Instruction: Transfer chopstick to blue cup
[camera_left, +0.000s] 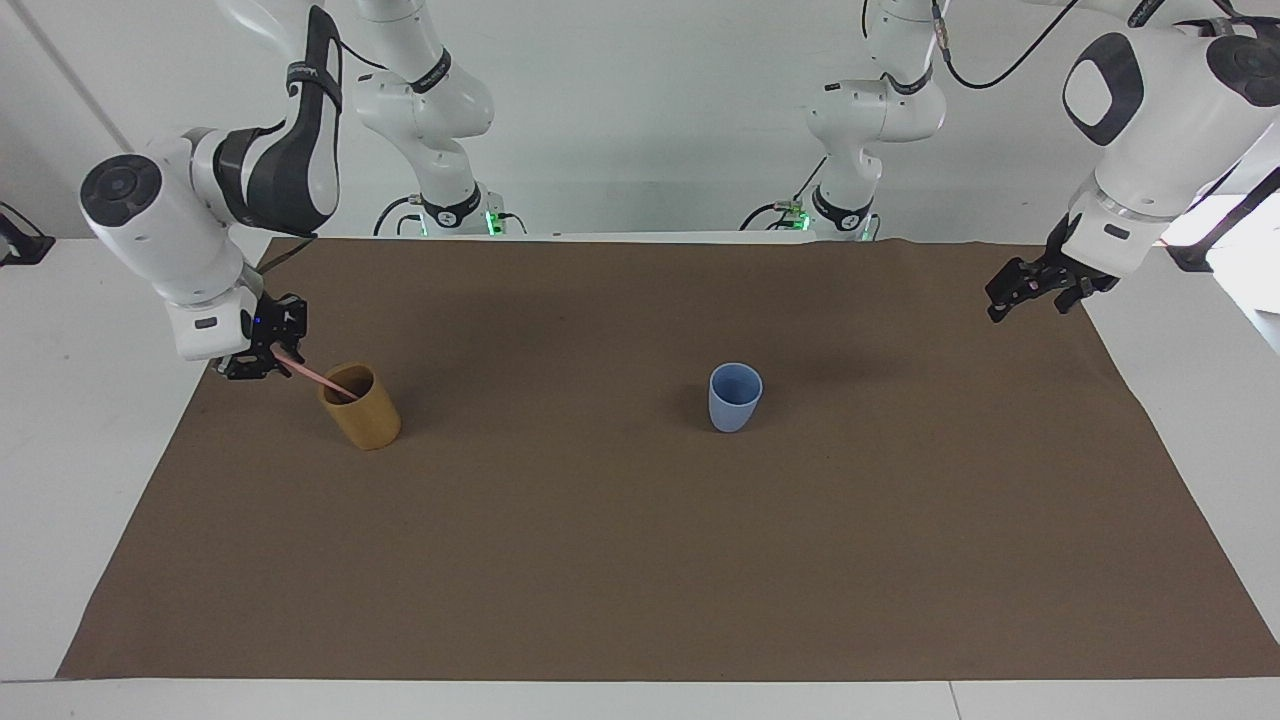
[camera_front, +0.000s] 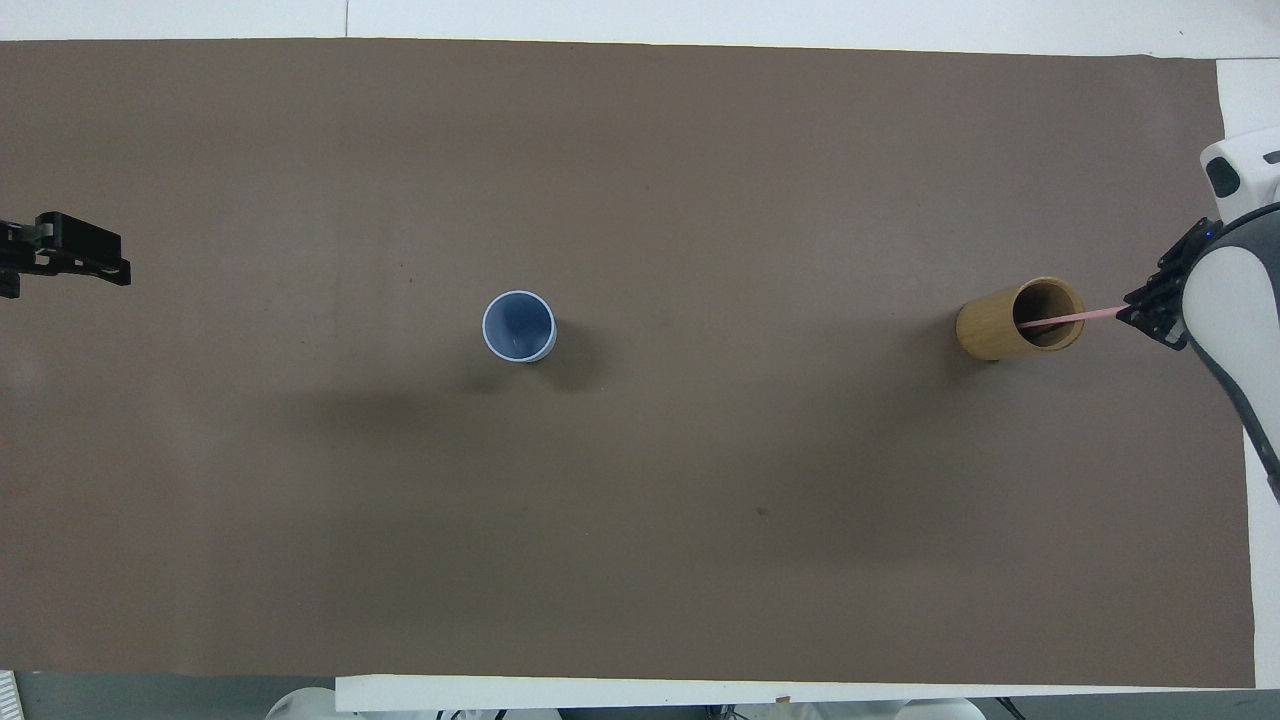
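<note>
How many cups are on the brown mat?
2. The blue cup stands near the mat's middle. The tan bamboo cup stands toward the right arm's end, with the pink chopstick leaning in it. None looks hidden.
</note>
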